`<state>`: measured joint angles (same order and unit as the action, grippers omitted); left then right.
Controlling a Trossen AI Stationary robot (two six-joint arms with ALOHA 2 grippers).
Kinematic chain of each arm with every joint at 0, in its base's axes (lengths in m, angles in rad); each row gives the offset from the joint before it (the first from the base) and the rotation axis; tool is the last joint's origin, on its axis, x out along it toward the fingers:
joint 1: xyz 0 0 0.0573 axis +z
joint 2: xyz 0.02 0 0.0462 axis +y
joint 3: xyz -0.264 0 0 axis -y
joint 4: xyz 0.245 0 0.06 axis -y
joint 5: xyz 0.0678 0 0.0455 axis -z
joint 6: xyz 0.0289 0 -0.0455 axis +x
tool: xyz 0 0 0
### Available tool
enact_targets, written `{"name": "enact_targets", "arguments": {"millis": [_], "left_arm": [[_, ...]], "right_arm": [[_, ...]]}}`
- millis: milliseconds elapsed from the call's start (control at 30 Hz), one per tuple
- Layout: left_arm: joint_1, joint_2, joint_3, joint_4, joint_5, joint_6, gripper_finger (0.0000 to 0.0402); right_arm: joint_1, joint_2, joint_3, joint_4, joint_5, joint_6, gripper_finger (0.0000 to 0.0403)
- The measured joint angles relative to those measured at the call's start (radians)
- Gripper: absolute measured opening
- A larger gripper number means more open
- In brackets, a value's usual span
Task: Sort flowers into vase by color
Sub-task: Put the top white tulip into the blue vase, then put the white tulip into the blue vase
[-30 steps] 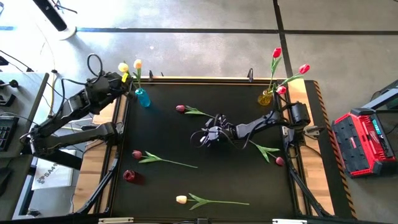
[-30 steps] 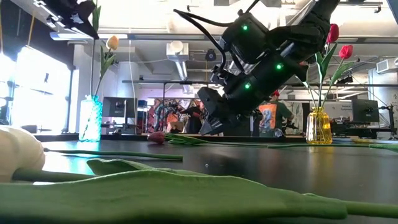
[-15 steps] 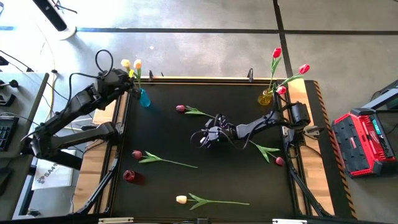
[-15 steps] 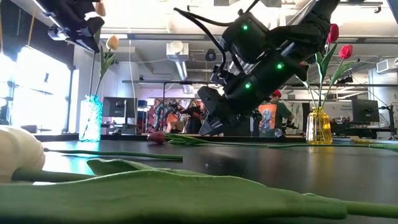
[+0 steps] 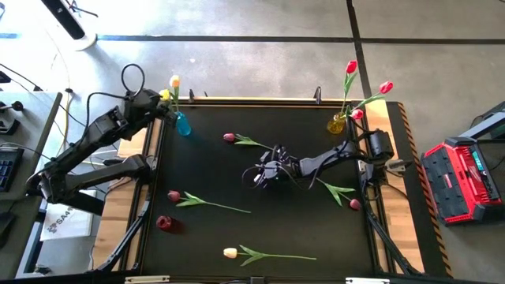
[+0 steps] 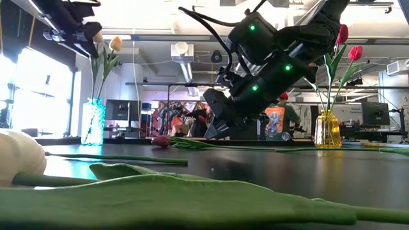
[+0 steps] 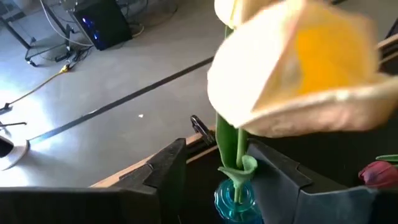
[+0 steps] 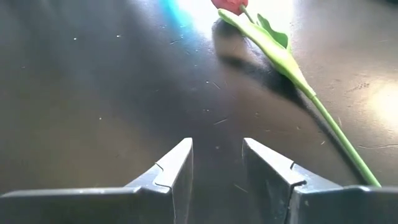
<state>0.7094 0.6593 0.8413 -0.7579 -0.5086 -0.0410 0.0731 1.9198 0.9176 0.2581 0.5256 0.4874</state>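
At the far left corner stands a blue vase (image 5: pixel 181 124) with two cream-yellow tulips (image 5: pixel 174 81) upright in it. My left gripper (image 7: pixel 214 152) hovers above the vase, open. Its fingers stand on either side of one tulip's green stem (image 7: pixel 229 140), whose head (image 7: pixel 298 74) rises close before the wrist camera. My right gripper (image 5: pixel 260 174) hangs open just above the middle of the black mat, nothing between its fingers (image 8: pixel 177 165). A dark pink tulip (image 5: pixel 229 137) lies flat on the mat beyond it.
A yellow vase (image 5: pixel 337 124) holding red tulips (image 5: pixel 351 68) stands at the far right corner. Loose tulips lie on the mat: pink (image 5: pixel 173 195), red (image 5: pixel 163 223), cream (image 5: pixel 230 252), and maroon (image 5: pixel 355 203). A red case (image 5: pixel 461 181) sits right of the table.
My left gripper has moved toward the blue vase and a little down. The cream-yellow tulip at it has sunk lower, so its head now sits below the other tulip's head. My right arm has kept still.
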Motion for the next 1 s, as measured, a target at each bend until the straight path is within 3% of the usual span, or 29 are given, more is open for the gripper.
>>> {"name": "enact_targets", "arguments": {"millis": [233, 333, 633, 1000], "left_arm": [[-0.001, -0.074, 0.074, -0.028, 0.002, 0.045, 0.0158], [-0.001, -0.110, 0.104, -0.036, 0.022, 0.052, 0.0158], [-0.001, -0.227, 0.119, -0.037, 0.358, 0.164, 0.0158], [-0.002, -0.369, 0.120, -0.078, 0.611, 0.211, 0.0158]], "right_arm": [[0.011, 0.000, 0.000, 0.015, -0.038, -0.030, 0.0129], [0.023, 0.000, 0.000, 0.075, -0.105, -0.086, 0.0129], [0.075, 0.000, 0.078, 0.186, -0.390, -0.203, 0.0129], [0.244, 0.091, 0.414, -0.222, -0.400, -0.256, 0.0129]]}}
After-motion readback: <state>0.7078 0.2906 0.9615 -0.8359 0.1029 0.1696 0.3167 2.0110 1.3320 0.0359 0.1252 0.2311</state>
